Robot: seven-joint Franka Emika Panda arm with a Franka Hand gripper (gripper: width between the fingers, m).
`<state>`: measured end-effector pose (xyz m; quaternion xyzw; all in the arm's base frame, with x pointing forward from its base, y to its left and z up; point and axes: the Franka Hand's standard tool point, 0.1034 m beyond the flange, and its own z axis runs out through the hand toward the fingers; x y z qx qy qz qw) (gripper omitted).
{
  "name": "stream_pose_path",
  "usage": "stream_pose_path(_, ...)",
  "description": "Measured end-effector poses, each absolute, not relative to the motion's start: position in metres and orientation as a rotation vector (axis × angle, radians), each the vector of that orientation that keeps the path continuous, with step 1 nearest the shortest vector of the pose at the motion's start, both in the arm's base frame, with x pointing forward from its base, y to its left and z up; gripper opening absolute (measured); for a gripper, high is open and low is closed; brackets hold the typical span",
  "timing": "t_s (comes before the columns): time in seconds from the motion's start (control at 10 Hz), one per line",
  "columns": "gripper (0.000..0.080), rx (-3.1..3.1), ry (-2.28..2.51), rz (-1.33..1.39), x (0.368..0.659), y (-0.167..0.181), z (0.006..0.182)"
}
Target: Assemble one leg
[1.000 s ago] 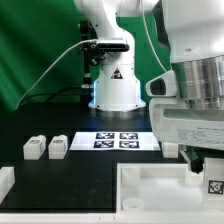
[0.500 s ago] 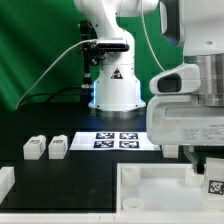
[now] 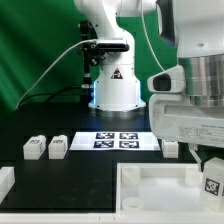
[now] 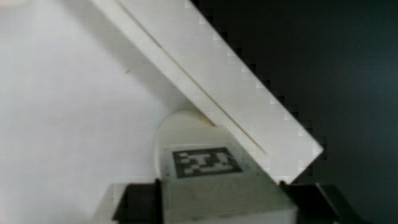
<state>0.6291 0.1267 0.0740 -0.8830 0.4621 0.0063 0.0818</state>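
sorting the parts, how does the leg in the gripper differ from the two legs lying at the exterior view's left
The held leg is clamped in the gripper over the tabletop piece; the two loose legs rest on the black table. The held leg is alone; the loose ones sit side by side. All are small white tagged blocks.

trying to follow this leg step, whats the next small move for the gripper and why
Probably a slow turn, screwing the leg into the tabletop. In the wrist view the gripper is shut on the leg, tag facing the camera, right beside the tabletop's raised rim. How deep it already sits is hidden, so move gently.
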Motion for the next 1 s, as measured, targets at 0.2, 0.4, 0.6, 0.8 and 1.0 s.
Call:
stream_pose_path(0.2, 0.0314, -2.253, 1.88, 0.091, 0.6287, 0.1271, 0.0717)
stream_pose_path(0.4, 0.0297, -2.009, 2.094, 0.147, 0.6301, 0.1266, 0.0716)
stream_pose_path(0.6, 0.0295, -1.968, 2.133, 0.153, 0.6301, 0.1276, 0.0716)
stream_pose_path(0.8, 0.0294, -2.046, 2.059, 0.147, 0.6289, 0.128, 0.0714)
stream_pose_path(1.0, 0.0294, -2.346, 1.752, 0.127, 0.6246, 0.1283, 0.0714)
